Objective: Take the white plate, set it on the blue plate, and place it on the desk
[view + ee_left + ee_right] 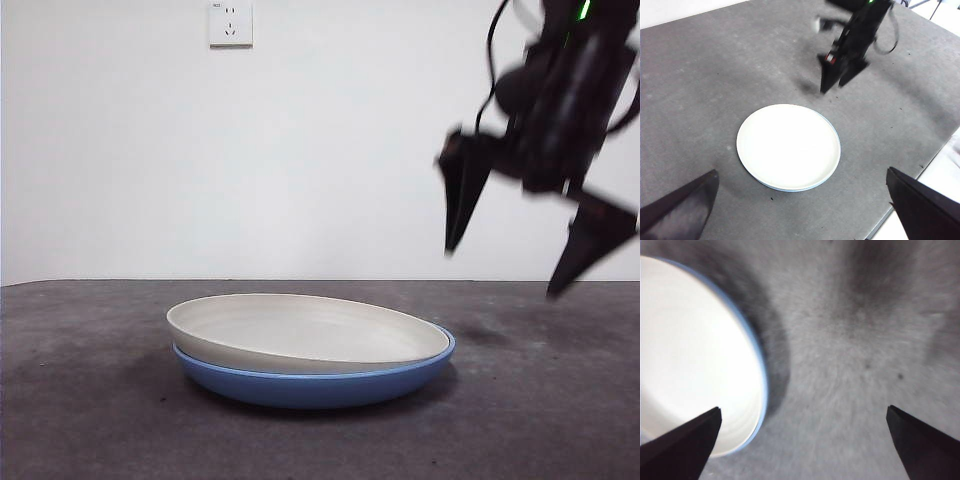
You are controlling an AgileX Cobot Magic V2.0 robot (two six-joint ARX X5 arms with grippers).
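Already the white plate [305, 330] sits nested inside the blue plate [315, 385], the two stacked on the bench [80, 400] well in from its edges. From the front, the cream rim stands a little above the blue one on the left side and lies nearly level with it on the right, where a thin blue lip shows. From the left wrist view the white plate [788, 146] covers almost all of the blue plate [836, 137], which shows only as a narrow crescent along one side.

The right hand [540, 240] hangs in the air above the bench, beside the stack and clear of it, its two black jaws spread wide and holding nothing. In its own wrist view the white plate [690, 360] and the blue plate's rim [761, 370] lie off to one side, with bare bench [850, 365] between the jaws. The same hand appears in the left wrist view [839, 80], beyond the plates.

The left hand [800, 210] hovers high over the bench, jaws wide apart and empty, looking down on the stack.

A wall socket [230, 23] shows on the white wall behind the bench's far edge.
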